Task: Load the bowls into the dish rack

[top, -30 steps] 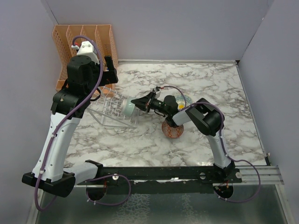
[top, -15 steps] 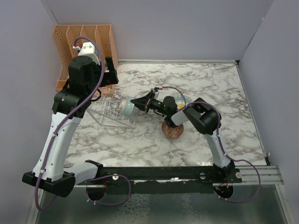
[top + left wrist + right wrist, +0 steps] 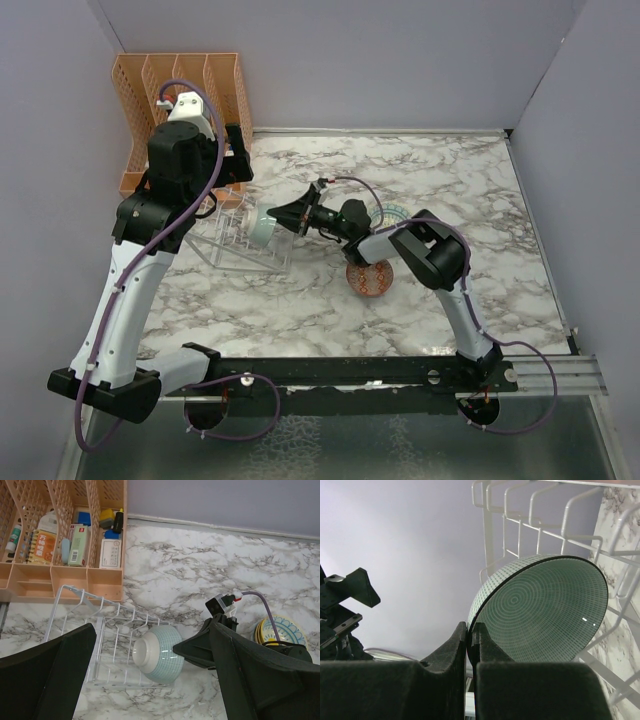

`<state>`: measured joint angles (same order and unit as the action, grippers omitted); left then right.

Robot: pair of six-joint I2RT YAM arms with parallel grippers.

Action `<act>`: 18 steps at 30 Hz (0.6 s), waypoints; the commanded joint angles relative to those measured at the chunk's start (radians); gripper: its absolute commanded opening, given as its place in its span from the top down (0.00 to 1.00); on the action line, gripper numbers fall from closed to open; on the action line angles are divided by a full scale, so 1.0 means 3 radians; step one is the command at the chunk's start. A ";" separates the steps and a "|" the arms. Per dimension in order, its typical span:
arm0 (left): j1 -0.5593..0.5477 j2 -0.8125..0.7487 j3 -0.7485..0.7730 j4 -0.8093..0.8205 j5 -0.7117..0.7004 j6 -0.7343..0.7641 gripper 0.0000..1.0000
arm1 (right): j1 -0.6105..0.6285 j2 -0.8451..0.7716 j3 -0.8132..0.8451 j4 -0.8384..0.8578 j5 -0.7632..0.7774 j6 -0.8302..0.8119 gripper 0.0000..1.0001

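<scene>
The clear wire-like dish rack (image 3: 228, 245) stands left of centre, in front of the left arm. My right gripper (image 3: 284, 215) is shut on the rim of a pale green bowl (image 3: 258, 229) and holds it on edge, tilted, at the rack's right end among the prongs. The right wrist view shows the fingers (image 3: 455, 645) pinching the bowl's rim (image 3: 540, 610), with rack prongs (image 3: 520, 515) behind. My left gripper (image 3: 152, 626) is open and empty, hovering above the rack (image 3: 95, 630) and the bowl (image 3: 157, 654).
A red patterned bowl (image 3: 370, 279) lies under the right forearm. A teal and yellow stack of bowls (image 3: 393, 213) sits behind it, also in the left wrist view (image 3: 280, 630). An orange file organiser (image 3: 180, 90) with small items stands at the back left.
My right gripper has carried the green bowl left and slightly back, further into the rack. The left arm has barely moved.
</scene>
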<state>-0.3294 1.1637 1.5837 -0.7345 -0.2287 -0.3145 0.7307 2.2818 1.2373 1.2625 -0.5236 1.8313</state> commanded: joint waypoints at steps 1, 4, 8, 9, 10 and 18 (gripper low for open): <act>-0.0016 -0.0085 -0.0037 0.0010 -0.0085 0.0042 0.01 | 0.0049 -0.0058 -0.0186 0.0267 0.0037 0.0033 0.99; -0.0013 -0.0086 -0.0062 0.0021 -0.0051 0.0027 0.01 | 0.0048 -0.0086 -0.0301 0.0470 0.0114 0.0054 0.99; -0.0017 -0.0068 -0.0064 0.0044 0.0000 -0.0004 0.01 | 0.0046 -0.0007 -0.0338 0.0777 0.0187 0.0139 0.99; -0.0014 -0.0060 -0.0061 0.0050 0.0009 -0.0003 0.01 | 0.0049 0.0035 -0.0317 0.0892 0.0214 0.0178 0.99; -0.0016 -0.0055 -0.0059 0.0050 0.0010 -0.0005 0.01 | 0.0045 0.0078 -0.0280 0.0986 0.0240 0.0212 0.99; -0.0031 -0.0034 -0.0033 0.0050 0.0022 -0.0019 0.01 | 0.0011 -0.0050 -0.0108 0.0981 0.0231 0.0062 0.99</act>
<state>-0.3298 1.1595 1.5642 -0.7341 -0.2287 -0.3161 0.7387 2.3054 1.1717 1.4250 -0.4831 1.8694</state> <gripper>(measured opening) 0.990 0.035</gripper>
